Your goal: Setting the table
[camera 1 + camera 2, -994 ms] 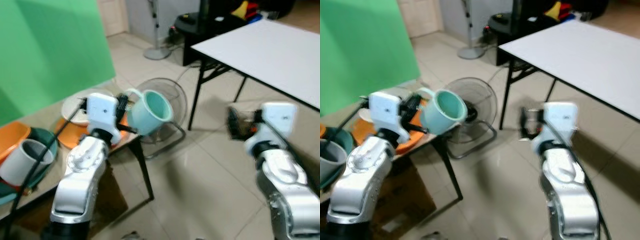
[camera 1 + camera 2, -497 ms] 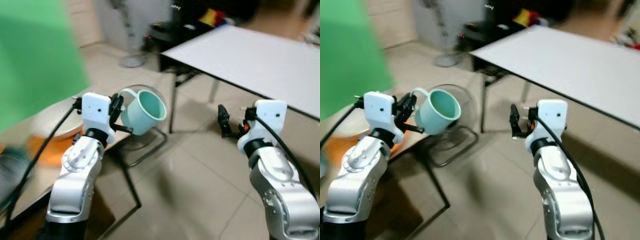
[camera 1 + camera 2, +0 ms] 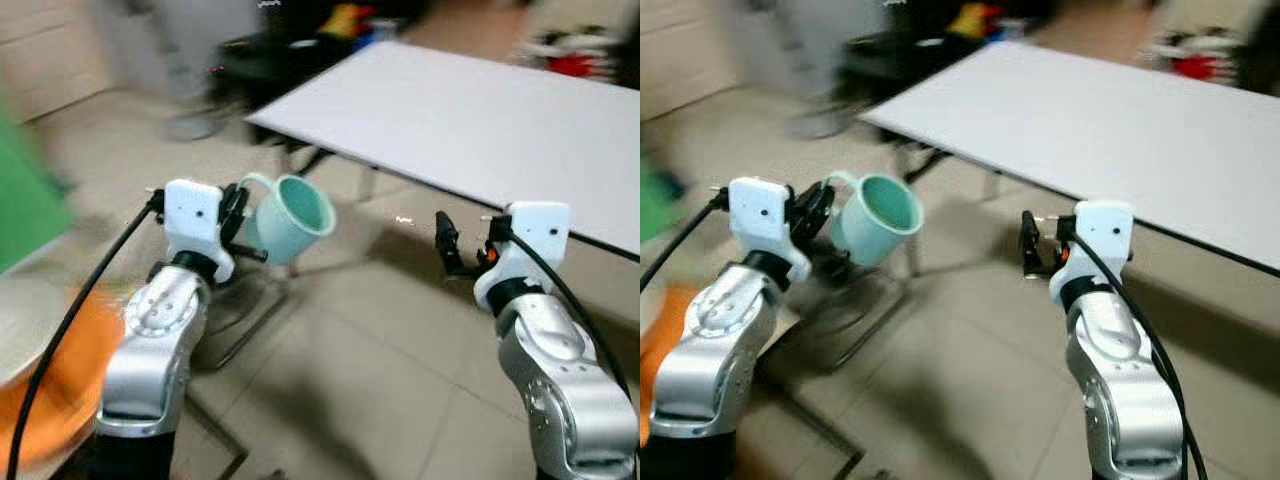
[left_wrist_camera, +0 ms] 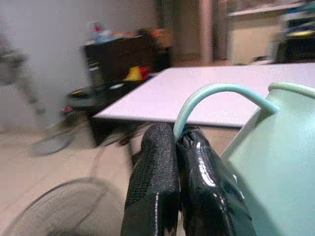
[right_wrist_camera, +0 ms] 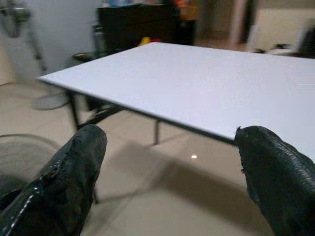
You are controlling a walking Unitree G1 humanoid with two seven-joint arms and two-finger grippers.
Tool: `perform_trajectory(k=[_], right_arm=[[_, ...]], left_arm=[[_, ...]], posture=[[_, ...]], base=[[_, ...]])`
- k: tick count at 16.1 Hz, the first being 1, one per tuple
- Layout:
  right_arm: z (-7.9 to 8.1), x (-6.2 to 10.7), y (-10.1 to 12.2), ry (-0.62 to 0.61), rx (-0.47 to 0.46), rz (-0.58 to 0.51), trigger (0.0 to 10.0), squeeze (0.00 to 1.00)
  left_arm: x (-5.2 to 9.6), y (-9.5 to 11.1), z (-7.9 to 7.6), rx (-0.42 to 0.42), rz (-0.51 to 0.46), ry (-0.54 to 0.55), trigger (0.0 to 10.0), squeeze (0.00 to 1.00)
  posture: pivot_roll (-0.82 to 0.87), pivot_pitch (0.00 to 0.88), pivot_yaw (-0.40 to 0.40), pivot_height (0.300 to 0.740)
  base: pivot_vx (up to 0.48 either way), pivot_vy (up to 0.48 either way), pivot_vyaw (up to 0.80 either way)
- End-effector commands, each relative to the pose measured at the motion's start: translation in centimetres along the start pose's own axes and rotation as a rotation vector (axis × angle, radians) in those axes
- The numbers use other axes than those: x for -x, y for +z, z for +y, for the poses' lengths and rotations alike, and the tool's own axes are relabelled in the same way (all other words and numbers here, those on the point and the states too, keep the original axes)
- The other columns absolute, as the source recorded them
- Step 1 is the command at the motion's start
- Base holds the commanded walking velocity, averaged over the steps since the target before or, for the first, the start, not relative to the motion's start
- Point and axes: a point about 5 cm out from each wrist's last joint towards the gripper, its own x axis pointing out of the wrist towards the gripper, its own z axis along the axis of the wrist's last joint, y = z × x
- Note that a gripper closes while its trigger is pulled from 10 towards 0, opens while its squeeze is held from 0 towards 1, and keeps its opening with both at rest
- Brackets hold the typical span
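I am holding my left arm bent and raised in front of me, wrist turned inward, with my left gripper [image 4: 177, 147] clenched on the thin handle of a mug [image 3: 292, 216]. In the left wrist view my two black fingers [image 4: 155, 182] are pressing together around the handle where it arcs away from the mug's wall. The mug is hanging in the air, tilted on its side so its mouth is facing toward the table [image 3: 470, 110] and slightly upward. It is pale mint green inside and out, with a rounded rim and a slim looping handle, and it is looking empty as far as I can see into it.

I am keeping my right arm bent as well, forearm raised, with my right gripper [image 3: 443, 243] pointing forward toward the near edge of the table. Its fingers [image 5: 74, 182] are standing wide apart, holding nothing, and the white tabletop is showing between them.

The table is a white slab on dark legs, standing ahead and to my right; the mug is off it, in the air short of its near left corner. A wire fan [image 4: 59, 209] is lying on the tiled floor [image 3: 360, 380] below the mug. Blurred dark furniture [image 3: 260, 50] and a red thing [image 3: 575, 62] are sitting beyond the table's far edge.
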Motion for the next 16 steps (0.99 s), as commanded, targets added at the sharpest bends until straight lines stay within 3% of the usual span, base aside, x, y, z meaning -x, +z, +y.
perform_trajectory(k=[1,16], right_arm=[[-0.17,-0.02,0.46,-0.001,-0.003,-0.022,10.0,0.0],[-0.07,-0.42,0.19,0.042,0.014,-0.013,10.0,0.0]], left_arm=[[0.14,-0.05,0.01,0.007,0.002,0.007,10.0,0.0],[0.95,-0.92,0.46,0.034,0.036,0.052,10.0,0.0]], posture=[[0.05,0.0,0.05,0.74],[0.07,0.0,0.021,0.74]], base=[[0.409,0.0,0.0],[0.401,0.0,0.0]])
